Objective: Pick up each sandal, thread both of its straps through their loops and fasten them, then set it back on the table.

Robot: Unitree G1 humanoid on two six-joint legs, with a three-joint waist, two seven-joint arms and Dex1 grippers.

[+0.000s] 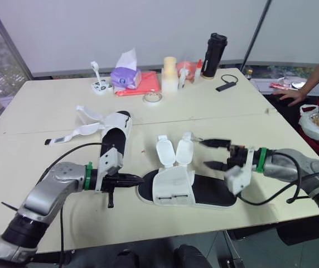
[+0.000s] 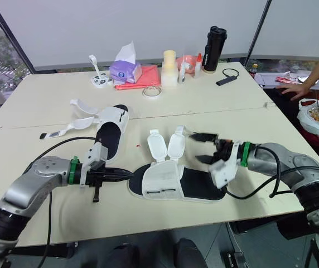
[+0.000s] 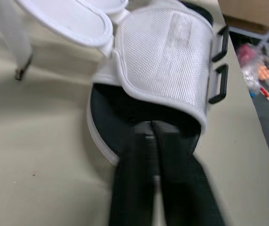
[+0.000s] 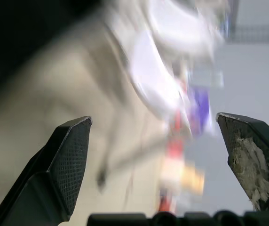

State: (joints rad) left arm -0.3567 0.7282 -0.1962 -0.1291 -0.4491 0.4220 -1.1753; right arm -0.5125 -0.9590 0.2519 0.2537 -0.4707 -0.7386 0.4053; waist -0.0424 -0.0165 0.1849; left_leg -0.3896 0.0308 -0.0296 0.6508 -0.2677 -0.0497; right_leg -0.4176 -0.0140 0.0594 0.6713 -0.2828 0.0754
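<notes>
The near sandal [image 1: 173, 188] lies flat on the table, black sole and white mesh upper, its two white strap flaps [image 1: 165, 151] standing up unfastened. Two black loops [image 3: 219, 80] sit on the upper's side. My left gripper [image 1: 139, 180] is shut, its tips resting at the sole's end just under the mesh upper [image 3: 167, 56]. My right gripper [image 1: 207, 153] hangs open just right of the strap flaps, nothing between its fingers [image 4: 71, 160]. A second sandal [image 1: 115, 137] lies farther back on the left, its white straps splayed out across the table.
Along the back of the table stand a tissue pack [image 1: 127, 75], a tape roll [image 1: 152, 98], a pale cup stack [image 1: 169, 73] and a black bottle [image 1: 214, 54]. A person's hand [image 1: 290, 96] and a bagged food tray [image 1: 318, 123] are at the right edge.
</notes>
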